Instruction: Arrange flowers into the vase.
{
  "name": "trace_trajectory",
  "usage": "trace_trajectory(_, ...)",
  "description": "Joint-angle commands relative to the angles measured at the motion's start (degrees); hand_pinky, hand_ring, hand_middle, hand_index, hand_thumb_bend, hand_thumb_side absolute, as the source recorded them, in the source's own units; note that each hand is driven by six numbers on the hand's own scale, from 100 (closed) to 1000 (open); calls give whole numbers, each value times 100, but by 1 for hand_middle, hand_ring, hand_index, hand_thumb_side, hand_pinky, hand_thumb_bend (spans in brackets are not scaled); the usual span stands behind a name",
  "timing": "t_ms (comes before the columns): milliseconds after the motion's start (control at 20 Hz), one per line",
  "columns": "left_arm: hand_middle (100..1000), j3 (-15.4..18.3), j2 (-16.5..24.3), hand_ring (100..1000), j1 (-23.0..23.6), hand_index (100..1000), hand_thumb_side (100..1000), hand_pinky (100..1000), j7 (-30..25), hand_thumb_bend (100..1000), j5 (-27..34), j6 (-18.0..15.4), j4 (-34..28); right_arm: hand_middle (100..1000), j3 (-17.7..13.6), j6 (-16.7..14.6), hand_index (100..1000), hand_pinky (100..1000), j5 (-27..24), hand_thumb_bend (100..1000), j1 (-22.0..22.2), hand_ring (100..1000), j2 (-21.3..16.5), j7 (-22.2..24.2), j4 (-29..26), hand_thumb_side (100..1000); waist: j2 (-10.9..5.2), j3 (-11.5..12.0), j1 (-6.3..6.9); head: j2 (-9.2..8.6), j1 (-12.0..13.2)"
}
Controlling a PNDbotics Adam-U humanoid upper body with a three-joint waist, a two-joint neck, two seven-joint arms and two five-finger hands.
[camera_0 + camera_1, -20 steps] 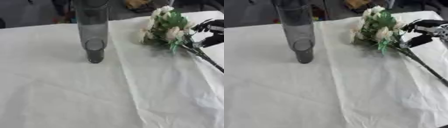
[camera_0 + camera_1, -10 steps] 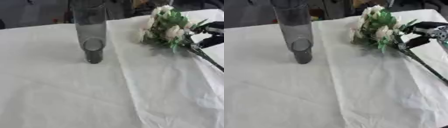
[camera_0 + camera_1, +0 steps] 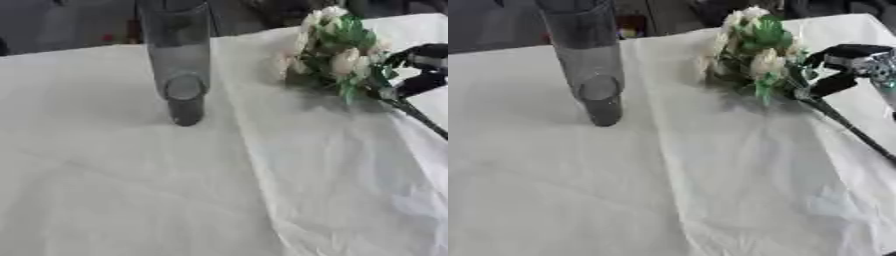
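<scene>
A tall grey glass vase stands upright at the back left of the white cloth. At the back right lies a bouquet of white flowers and green leaves. Its dark stems run towards the right edge. My right hand comes in from the right, just behind the flower heads. Its thumb and fingers are apart, one above and one below where the stems leave the leaves. I cannot tell whether they touch the stems. My left hand is out of sight.
A white wrinkled cloth covers the table, with a fold running from back to front near the middle. Dark shapes lie beyond the table's far edge.
My right hand has come down a little, beside the bouquet's stems. The vase and bouquet have stayed put.
</scene>
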Motion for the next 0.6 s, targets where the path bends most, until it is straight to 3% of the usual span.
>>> trace_trajectory(50, 748, 3, 19, 679, -95, 867, 871, 761, -30, 124, -31, -7, -75, 871, -72, 2, 964, 723, 74, 487, -47, 909, -124, -76, 43, 803, -80, 25, -25, -95, -54)
trace_trajectory(600, 745, -12, 11, 679, -104, 866, 872, 761, -65, 122, -60, -11, -75, 799, -51, -56, 896, 693, 15, 445, -65, 866, -69, -120, 105, 740, -45, 72, -33, -99, -72)
